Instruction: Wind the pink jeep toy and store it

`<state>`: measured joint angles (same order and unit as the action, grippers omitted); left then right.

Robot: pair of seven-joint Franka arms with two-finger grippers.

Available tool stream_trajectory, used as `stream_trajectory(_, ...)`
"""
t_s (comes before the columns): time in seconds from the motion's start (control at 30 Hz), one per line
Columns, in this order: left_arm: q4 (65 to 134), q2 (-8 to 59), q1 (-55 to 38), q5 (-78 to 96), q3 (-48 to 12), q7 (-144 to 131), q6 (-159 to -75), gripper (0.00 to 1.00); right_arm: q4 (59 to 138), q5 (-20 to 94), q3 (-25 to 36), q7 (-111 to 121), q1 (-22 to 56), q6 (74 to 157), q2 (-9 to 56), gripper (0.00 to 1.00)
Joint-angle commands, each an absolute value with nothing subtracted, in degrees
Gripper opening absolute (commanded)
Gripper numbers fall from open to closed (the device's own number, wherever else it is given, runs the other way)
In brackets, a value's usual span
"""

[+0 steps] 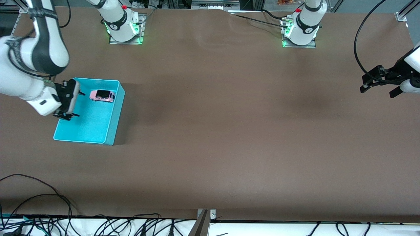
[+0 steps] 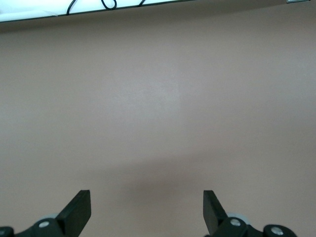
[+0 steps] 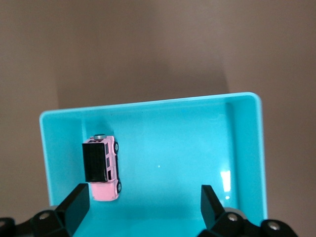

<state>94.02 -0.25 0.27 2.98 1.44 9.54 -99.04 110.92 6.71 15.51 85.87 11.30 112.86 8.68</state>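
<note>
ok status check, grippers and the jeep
Right gripper open over turquoise bin. Left gripper open, waiting. Pink jeep toy upright in bin. No obstruction.

Even overhead light, soft shadows, glare in bin.

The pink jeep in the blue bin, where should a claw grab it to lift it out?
Probably from straight above, pinching the two long pink sides just below the black roof. The pink jeep toy sits upright on its wheels inside the turquoise bin, close to one wall, so the walls would likely block a sideways reach.
</note>
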Motion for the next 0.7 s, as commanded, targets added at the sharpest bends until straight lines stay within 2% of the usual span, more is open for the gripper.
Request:
stream_trajectory(0.0,92.3,0.5,0.6,2.5,1.2,9.1,-98.3,1.0,102.7,7.4,16.2,72.6,11.4,104.9,9.4,1.0)
stream_trajectory(0.27,92.3,0.5,0.6,2.5,1.2,9.1,-98.3,1.0,92.6,6.9,16.0,47.6,12.0,98.0,9.6,1.0)
stream_trajectory(0.67,92.3,0.5,0.6,2.5,1.2,9.1,-98.3,1.0,83.4,3.9,15.8,22.0,12.0,92.2,9.5,1.0)
